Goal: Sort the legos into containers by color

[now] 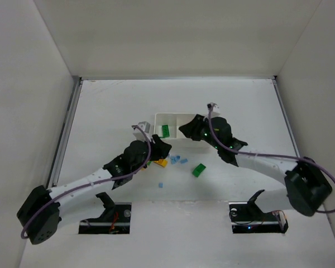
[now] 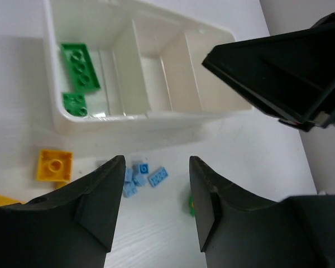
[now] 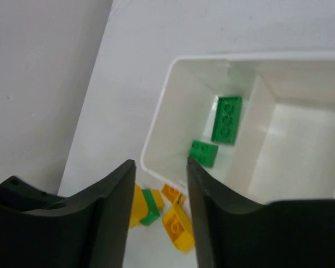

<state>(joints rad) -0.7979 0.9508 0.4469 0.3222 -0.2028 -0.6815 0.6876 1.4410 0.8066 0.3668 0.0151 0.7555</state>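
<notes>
Left gripper [image 2: 156, 163] and right gripper [image 3: 161, 164], both parted and empty, hover by white tray [image 2: 145, 124] holding two green legos [image 2: 80, 67].

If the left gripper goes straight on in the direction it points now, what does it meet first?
Probably the tray or the right gripper, as it would pass over the light blue legos; behind them stands the tray with its near wall. Depth is hard to judge.

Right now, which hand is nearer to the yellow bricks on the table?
Left. The left hand hangs right beside the yellow bricks, on the near side of the tray. The right hand is farther back, above the tray itself.
</notes>
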